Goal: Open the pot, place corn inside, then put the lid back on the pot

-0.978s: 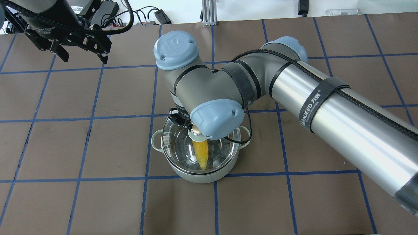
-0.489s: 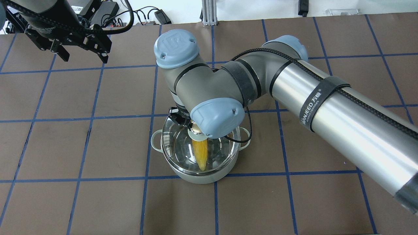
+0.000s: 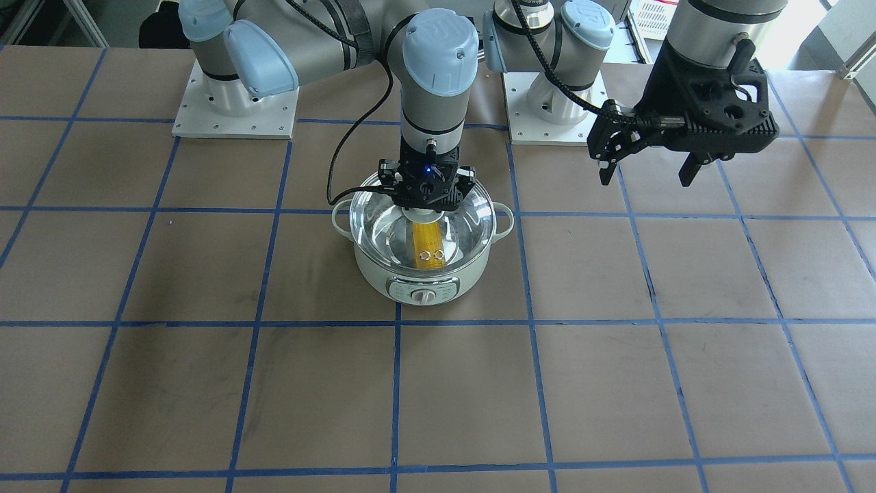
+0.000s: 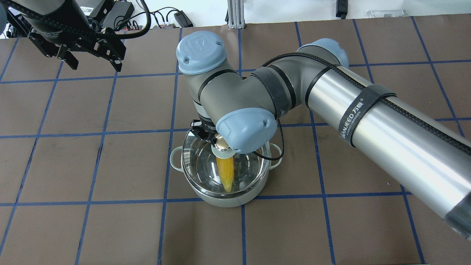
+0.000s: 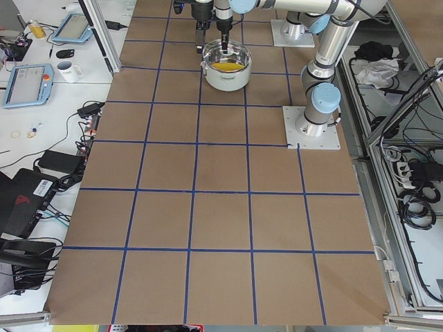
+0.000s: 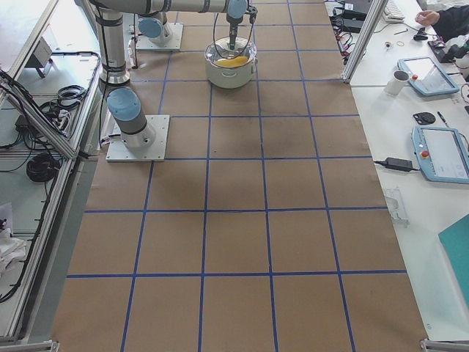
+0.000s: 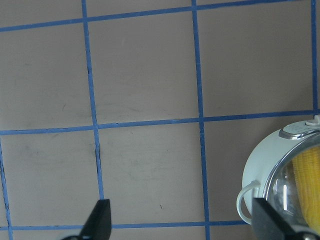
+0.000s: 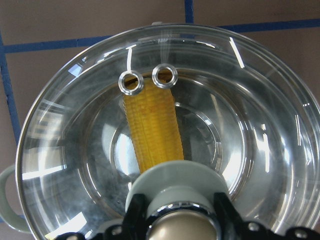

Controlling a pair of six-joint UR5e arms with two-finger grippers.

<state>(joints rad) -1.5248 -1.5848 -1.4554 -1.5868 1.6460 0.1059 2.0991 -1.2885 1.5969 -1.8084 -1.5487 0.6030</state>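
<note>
The mint-green pot (image 3: 424, 284) stands mid-table, its knob panel facing away from the robot. The yellow corn (image 3: 428, 243) lies inside it, seen through the glass lid (image 3: 465, 226), which sits on the pot's rim. My right gripper (image 3: 423, 212) points straight down and is shut on the lid's knob (image 8: 175, 180); the right wrist view shows the corn (image 8: 152, 130) under the lid's two vent holes. My left gripper (image 3: 645, 179) is open and empty, held high off to the pot's side. In the left wrist view the pot (image 7: 255, 170) shows at the lower right.
The two arm bases (image 3: 236, 109) are bolted at the robot's side of the table. Cables and power bricks (image 4: 110, 14) and an aluminium post (image 4: 235, 14) lie past the far edge. The brown mat (image 4: 110, 228) with blue grid lines covers the table.
The lid still sits centred on the pot's rim. The right arm's wrist shifted slightly. The left arm has not moved.
</note>
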